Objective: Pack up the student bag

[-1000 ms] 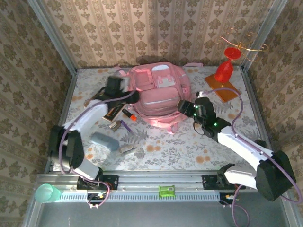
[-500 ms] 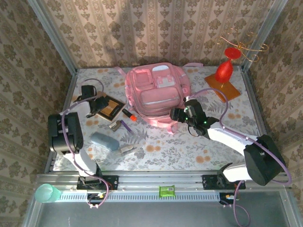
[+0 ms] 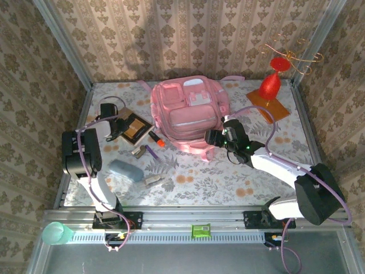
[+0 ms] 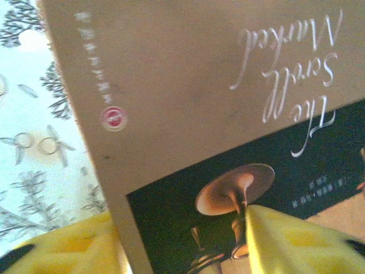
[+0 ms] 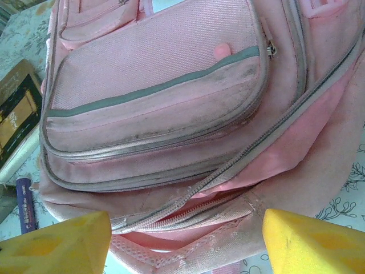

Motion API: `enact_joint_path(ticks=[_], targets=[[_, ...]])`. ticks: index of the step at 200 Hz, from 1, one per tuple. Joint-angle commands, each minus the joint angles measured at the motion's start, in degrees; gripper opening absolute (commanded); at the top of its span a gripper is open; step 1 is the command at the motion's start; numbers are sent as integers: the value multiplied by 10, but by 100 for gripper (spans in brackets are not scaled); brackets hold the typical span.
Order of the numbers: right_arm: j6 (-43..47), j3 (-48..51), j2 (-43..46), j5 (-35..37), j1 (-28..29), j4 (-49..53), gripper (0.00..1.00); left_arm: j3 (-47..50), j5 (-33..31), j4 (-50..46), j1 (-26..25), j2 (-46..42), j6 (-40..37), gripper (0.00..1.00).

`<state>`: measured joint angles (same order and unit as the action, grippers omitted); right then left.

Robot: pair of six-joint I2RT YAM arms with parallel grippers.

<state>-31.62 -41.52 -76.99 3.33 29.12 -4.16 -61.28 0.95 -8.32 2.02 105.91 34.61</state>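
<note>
Left wrist view: tan paperback book [image 4: 188,74] straddled by left tool [image 4: 177,251], grip can't be told; right tool [image 5: 185,228] spread apart at pink fabric backpack [image 5: 154,74]. Book edge should be pinched squarely.

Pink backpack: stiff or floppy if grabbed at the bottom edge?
Likely floppy: the student bag is soft cloth, creased and sagging along its lower seam, so a pinch would probably lift a fold first. Woven fabric and raised zips should give grip. Lying flat, it looks unlikely to tip.
</note>
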Motion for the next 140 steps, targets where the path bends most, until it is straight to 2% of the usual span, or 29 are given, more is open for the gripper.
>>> enact_joint_path(ticks=[1,71,115,140], targets=[[7,-23,13,-12,-1,-1,72,7,47,-9,2,34,-2,42],[-11,-33,2,-19,1,1,72,18,115,50,25,44,0,0],[-7,-60,-9,-20,5,22,72,23,203,143,42,10,17,0],[12,-85,-17,-39,9,26,73,39,286,208,60,-26,53,0]])
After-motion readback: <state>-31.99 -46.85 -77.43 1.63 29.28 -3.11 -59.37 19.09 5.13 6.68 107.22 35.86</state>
